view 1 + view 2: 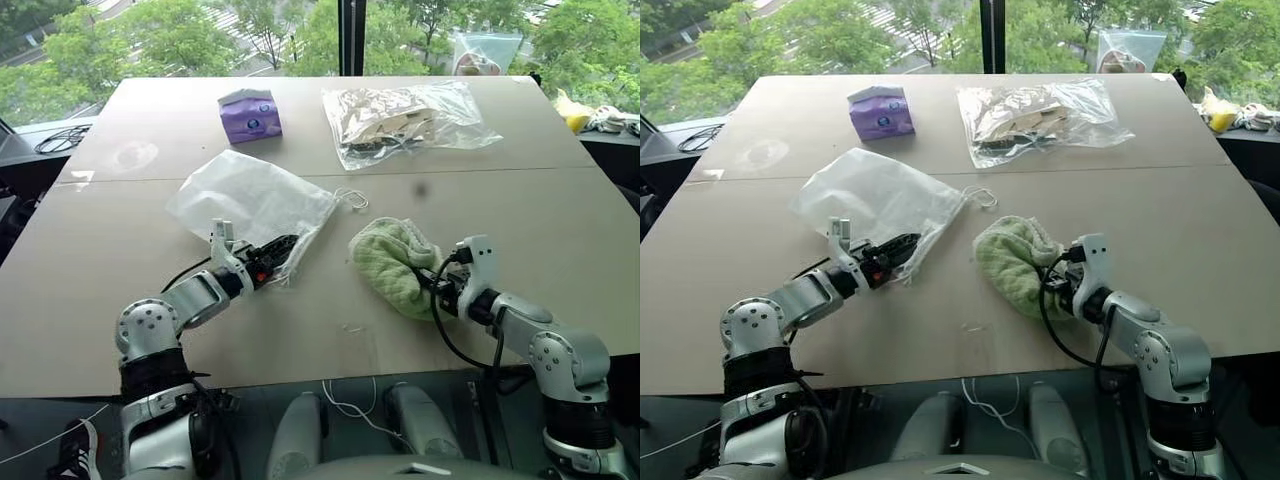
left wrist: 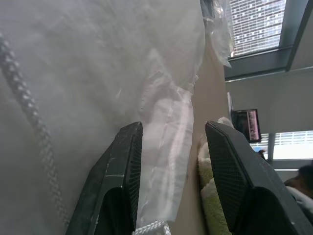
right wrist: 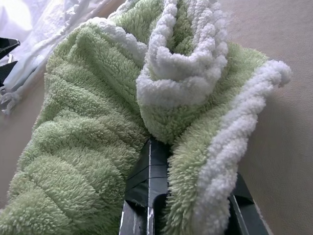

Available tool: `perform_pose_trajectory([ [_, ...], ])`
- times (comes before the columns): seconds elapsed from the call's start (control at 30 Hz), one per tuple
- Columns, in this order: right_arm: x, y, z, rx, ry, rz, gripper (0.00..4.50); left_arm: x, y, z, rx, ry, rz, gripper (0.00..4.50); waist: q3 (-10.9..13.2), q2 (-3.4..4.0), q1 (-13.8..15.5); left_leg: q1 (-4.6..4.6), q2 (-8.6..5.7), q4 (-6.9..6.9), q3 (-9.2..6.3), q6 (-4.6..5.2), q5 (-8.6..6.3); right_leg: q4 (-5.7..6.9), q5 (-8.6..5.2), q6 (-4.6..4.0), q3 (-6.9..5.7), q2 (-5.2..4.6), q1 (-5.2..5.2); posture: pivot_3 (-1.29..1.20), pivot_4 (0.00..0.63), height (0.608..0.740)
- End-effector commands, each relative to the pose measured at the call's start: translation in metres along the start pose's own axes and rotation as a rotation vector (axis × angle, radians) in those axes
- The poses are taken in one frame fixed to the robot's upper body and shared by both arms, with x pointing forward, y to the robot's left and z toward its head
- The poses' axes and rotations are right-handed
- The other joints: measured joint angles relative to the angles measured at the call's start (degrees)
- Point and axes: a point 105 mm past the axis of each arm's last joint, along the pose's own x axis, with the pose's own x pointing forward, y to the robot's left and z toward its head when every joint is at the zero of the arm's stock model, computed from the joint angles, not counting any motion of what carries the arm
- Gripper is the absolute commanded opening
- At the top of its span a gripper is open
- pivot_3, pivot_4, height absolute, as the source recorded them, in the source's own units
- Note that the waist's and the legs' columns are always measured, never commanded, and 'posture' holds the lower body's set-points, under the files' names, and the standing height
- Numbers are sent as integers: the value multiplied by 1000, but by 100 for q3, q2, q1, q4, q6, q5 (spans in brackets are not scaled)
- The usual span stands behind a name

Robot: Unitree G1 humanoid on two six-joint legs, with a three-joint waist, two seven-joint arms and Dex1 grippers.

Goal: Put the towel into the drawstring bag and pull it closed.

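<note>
Your left gripper (image 2: 168, 181) is parted, straddling the thin white drawstring bag's (image 1: 255, 200) crinkled edge; nothing pinched. Right gripper (image 3: 190, 196) is clamped on the fluffy green towel (image 3: 98, 122); looped terry, pale hem.

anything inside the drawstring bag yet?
Nothing visible: the drawstring bag lies flat on the table, and the towel sits outside beside it, pinched in the right pincer. The bag's interior is hidden by its fabric.

L claw (image 1: 283, 249) parted, low; R claw (image 1: 432, 287) clamped, arms converging.
</note>
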Motion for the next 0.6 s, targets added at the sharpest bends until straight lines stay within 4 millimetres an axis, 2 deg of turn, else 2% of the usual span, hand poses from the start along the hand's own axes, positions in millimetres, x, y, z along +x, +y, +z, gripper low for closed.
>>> perform_pose_trajectory([
  [0.03, -2, 0, -9, 11, 38, -3, 0, 7, -15, -9, 185, 31, -48, 2097, -10, 18, 16, 0, 0, -5, 3, -1, 0, -10, 1, -2, 1, -1, 0, 0, 150, 740],
  [0.1, -2, 0, -10, 11, 41, -3, 0, 9, -13, -12, 312, 55, -27, 2097, -10, 16, 29, -3, -2, -7, 6, -1, 0, -16, 1, -2, 2, -8, 0, 0, 150, 740],
  [0.17, -3, 1, -10, 12, 42, -2, 0, 11, -12, -15, 369, 60, -26, 2097, -10, 18, 29, -6, -3, -8, 8, -1, 0, -21, 1, -2, 2, -9, -1, 0, 150, 740],
  [0.37, -3, 1, -10, 11, 46, 0, 0, 11, 1, -28, 371, 94, -2, 2097, -10, 18, 37, -5, -3, -9, 8, 0, 0, -21, 1, -1, 1, -12, -2, 0, 150, 740],
  [0.57, -2, 2, -11, 12, 46, 0, 0, 10, 7, -30, 367, 101, 5, 2097, -11, 19, 35, -5, -3, -9, 10, 1, 0, -21, 1, 0, 1, -12, -1, 0, 150, 740],
  [0.6, -2, 2, -11, 13, 46, 0, 0, 10, 9, -31, 363, 104, 9, 1532, -11, 19, 35, -4, -3, -9, 10, 1, 0, -21, 1, 0, 1, -11, -1, 0, 150, 740],
])
